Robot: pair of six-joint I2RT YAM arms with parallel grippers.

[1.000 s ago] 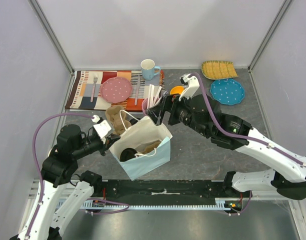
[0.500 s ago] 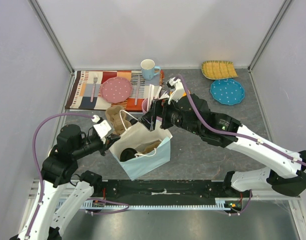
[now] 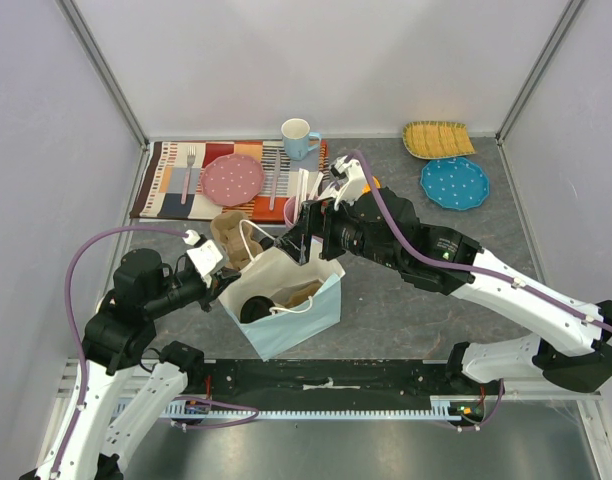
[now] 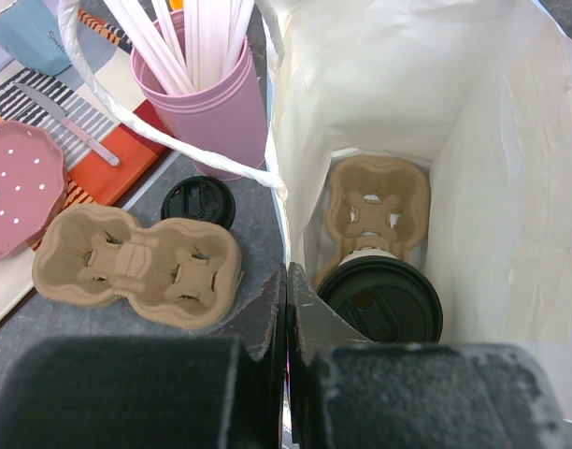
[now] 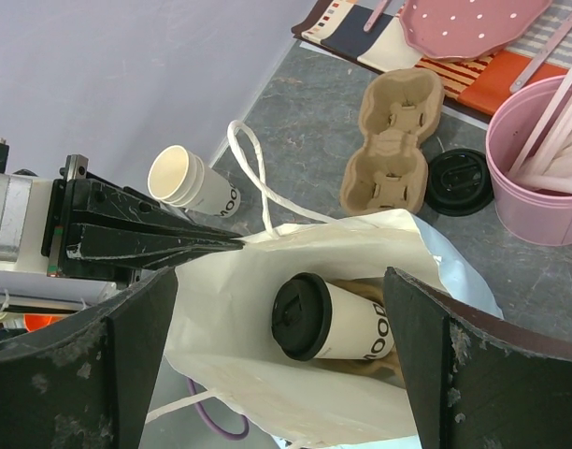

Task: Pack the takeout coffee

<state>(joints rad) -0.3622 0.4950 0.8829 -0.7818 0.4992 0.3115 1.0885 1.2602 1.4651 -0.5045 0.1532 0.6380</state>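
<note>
The takeout coffee [image 5: 337,318], an off-white paper cup with a black lid [image 4: 379,299], lies tilted inside the open white-lined blue paper bag [image 3: 304,305], on top of a brown cardboard carrier [image 4: 378,210]. My left gripper [image 4: 287,276] is shut on the bag's left rim and holds the mouth open; its dark fingers [image 5: 155,245] also show in the right wrist view. Just above the bag's far edge, my right gripper [image 3: 308,232] hangs open. Nothing sits between its fingers, and the cup is below it [image 5: 278,281].
Behind the bag lie a second cardboard carrier [image 4: 136,264], a loose black lid [image 4: 198,201] and a pink cup of sticks [image 4: 207,103]. A stack of paper cups [image 5: 188,182] stands left of the bag. A placemat with a pink plate [image 3: 233,180], a blue mug [image 3: 298,137] and a blue plate [image 3: 454,182] lie farther back.
My right arm has shifted slightly left and down, keeping its open gripper over the bag's far edge. The left gripper, the bag and the coffee have stayed put.
</note>
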